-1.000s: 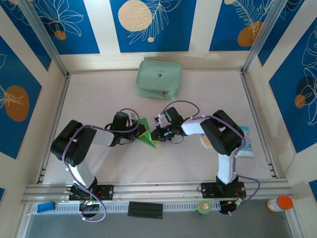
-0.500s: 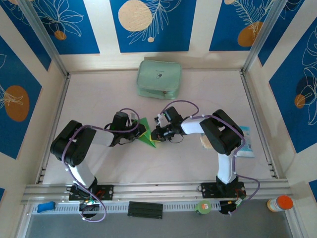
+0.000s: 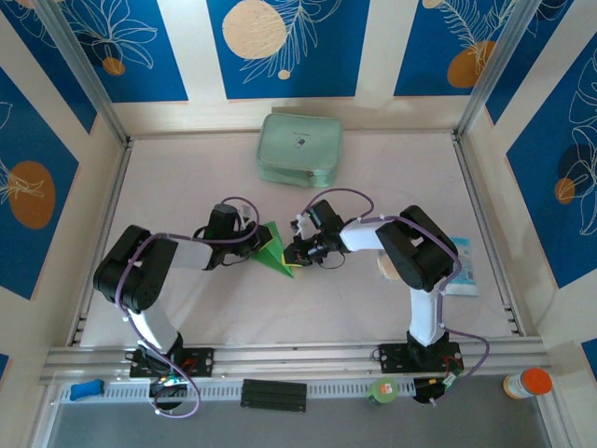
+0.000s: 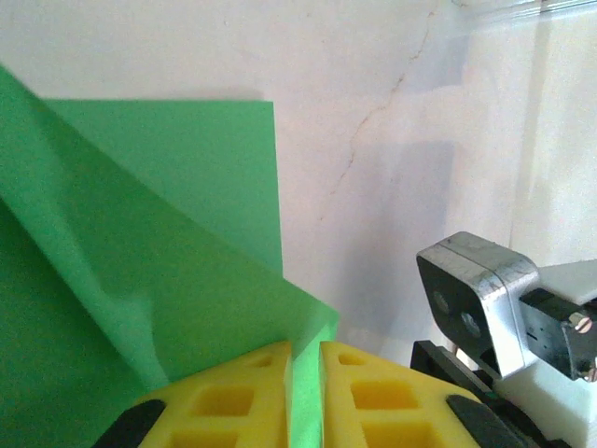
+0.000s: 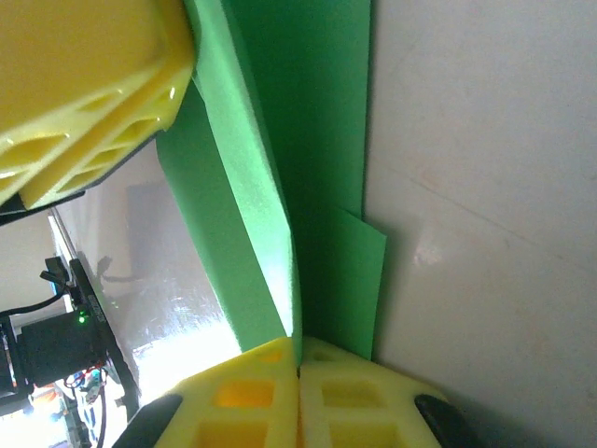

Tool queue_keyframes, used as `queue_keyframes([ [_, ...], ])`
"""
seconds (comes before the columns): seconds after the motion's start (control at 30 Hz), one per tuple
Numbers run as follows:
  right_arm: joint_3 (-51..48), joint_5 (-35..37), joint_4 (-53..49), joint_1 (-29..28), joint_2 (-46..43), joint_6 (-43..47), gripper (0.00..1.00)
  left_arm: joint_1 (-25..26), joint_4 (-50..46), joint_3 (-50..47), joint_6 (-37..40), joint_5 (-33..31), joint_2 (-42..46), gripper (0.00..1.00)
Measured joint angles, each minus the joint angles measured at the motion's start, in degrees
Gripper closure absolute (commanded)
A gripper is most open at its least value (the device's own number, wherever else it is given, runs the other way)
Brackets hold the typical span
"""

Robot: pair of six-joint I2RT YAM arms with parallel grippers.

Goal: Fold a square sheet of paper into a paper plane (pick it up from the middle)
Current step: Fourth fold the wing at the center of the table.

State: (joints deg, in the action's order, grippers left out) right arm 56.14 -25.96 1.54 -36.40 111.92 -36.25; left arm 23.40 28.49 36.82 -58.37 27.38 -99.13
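Shows green paper plane (image 3: 273, 252), a layered pointed triangle, pinched tight between fingers of right gripper, left gripper (image 4: 305, 359) slightly open at the paper.

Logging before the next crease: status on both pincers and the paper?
Left pincer slightly open at the folded bright green paper sheet. Right pincer shut on its other side. Pale mint zip pouch sits apart, at the back.
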Motion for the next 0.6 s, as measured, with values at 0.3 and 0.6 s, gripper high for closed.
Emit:
queue_keyframes([
  [0.3, 0.5, -0.02, -0.96, -0.11, 0.07, 0.02, 0.89, -0.15, 0.24, 0.02, 0.0, 0.0, -1.77, 0.84],
  [0.6, 0.76, 0.02, -1.42, -0.11, 0.15, 0.02, 0.89, -0.24, 0.96, 0.04, 0.0, 0.09, -2.67, 0.84],
])
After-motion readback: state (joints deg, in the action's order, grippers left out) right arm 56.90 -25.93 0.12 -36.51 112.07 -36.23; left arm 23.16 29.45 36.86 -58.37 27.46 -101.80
